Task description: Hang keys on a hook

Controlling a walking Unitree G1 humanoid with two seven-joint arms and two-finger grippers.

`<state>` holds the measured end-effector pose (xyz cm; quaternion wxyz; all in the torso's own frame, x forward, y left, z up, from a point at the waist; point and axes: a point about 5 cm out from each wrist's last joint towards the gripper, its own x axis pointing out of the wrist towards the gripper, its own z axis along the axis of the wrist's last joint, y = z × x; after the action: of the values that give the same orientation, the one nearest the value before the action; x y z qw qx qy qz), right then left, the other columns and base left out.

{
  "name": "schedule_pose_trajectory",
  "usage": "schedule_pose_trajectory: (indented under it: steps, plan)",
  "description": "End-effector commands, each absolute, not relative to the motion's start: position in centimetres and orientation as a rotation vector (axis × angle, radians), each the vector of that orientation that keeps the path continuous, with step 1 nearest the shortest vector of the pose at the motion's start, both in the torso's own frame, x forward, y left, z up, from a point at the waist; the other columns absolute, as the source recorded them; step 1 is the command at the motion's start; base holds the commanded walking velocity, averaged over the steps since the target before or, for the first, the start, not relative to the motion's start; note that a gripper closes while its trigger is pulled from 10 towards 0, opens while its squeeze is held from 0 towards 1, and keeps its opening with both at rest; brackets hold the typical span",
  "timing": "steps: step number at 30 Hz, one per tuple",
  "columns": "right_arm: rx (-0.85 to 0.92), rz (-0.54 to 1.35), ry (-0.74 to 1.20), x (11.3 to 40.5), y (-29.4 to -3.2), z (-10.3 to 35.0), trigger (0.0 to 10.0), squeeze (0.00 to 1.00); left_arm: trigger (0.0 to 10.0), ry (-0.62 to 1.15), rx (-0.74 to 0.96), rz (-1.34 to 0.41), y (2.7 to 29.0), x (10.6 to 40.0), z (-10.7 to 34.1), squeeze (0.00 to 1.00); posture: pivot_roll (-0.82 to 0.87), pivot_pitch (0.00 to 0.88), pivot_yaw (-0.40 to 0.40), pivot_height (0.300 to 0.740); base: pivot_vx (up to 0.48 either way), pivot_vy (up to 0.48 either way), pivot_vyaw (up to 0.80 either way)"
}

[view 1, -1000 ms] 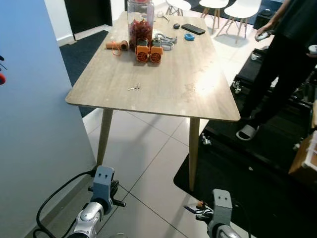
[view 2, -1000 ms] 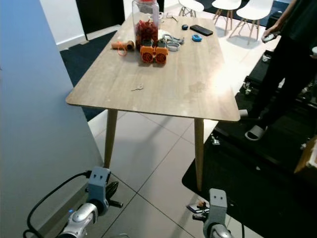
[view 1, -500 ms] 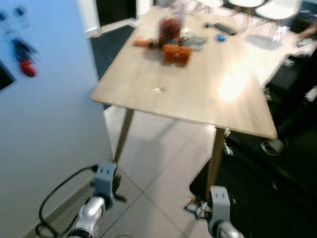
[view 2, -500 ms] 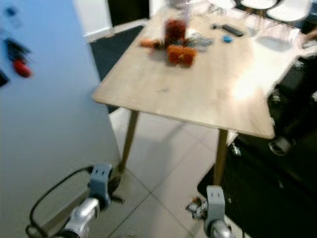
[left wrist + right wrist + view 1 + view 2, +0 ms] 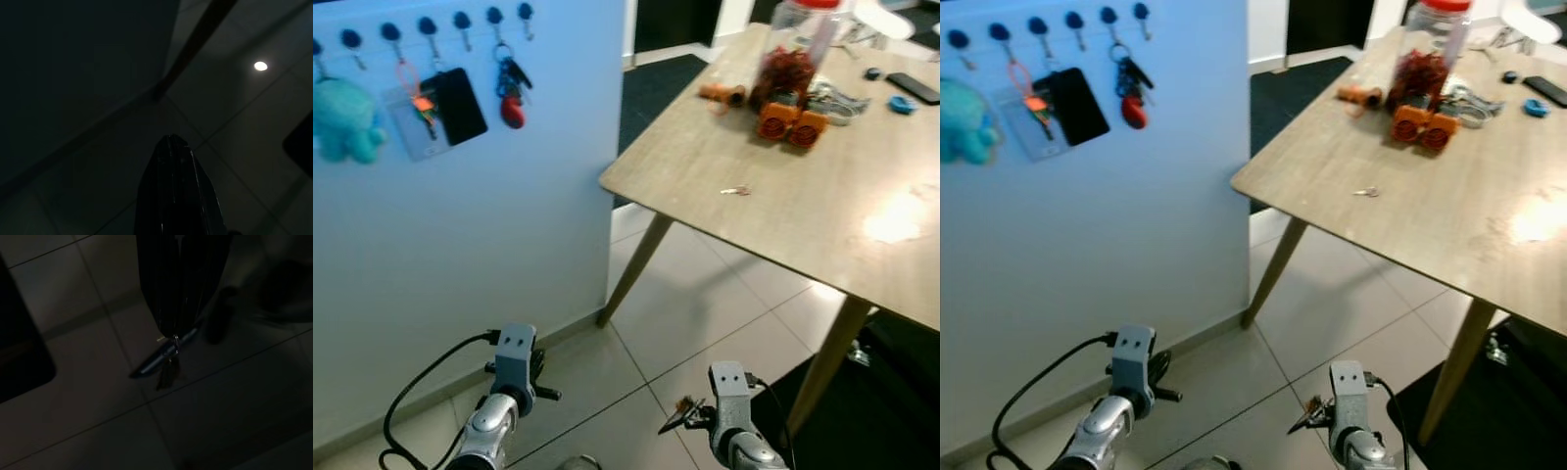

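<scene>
A row of blue hooks [image 5: 426, 26] runs along the top of the pale wall panel [image 5: 460, 245] on my left. The hook at the right end [image 5: 524, 11] is bare. A bunch of keys with a red fob [image 5: 509, 90] hangs from the hook beside it. My right gripper [image 5: 176, 335] hangs low over the floor tiles, shut on a small set of keys [image 5: 166, 360] that dangles from its fingertips. These keys [image 5: 680, 413] also stick out beside the right wrist. My left gripper [image 5: 171, 142] hangs idle near the wall's foot, shut on nothing.
A teal plush toy [image 5: 342, 117], a card on a lanyard [image 5: 411, 122] and a black card [image 5: 460, 103] hang from other hooks. A wooden table [image 5: 822, 196] on my right carries a jar [image 5: 793, 59], orange items [image 5: 790, 125] and a small key [image 5: 736, 191]. A black cable [image 5: 421, 401] loops along my left arm.
The camera has swung left, so the wall with its hooks has come into view and the table has slid to the right. Both arms still hang low.
</scene>
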<state>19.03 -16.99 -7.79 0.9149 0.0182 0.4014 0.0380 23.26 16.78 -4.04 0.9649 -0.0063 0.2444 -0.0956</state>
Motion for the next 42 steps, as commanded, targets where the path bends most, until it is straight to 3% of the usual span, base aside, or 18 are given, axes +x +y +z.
schedule_pose_trajectory:
  steps: [1, 36, 42]
  plan:
    - [0.036, 0.093, 0.823, 19.3, -16.6, -7.7, 10.0, 0.00, 10.0, 0.525, 0.004, -0.178, 17.2, 22.8, -4.4, 0.00, 0.08, 0.051, -0.052, 0.740, 0.000, 0.000, 0.79]
    - [0.052, 0.078, 0.810, 19.6, -16.4, -7.5, 10.0, 0.00, 10.0, 0.564, 0.084, -0.185, 16.6, 23.5, -4.4, 0.00, 0.07, 0.056, -0.042, 0.740, 0.000, 0.000, 0.79]
    - [0.145, -0.026, 0.800, 19.3, -17.2, -7.7, 10.0, 0.00, 10.0, 0.547, 0.091, -0.219, 16.3, 23.7, -4.2, 0.00, 0.07, 0.058, -0.039, 0.740, 0.000, 0.000, 0.16]
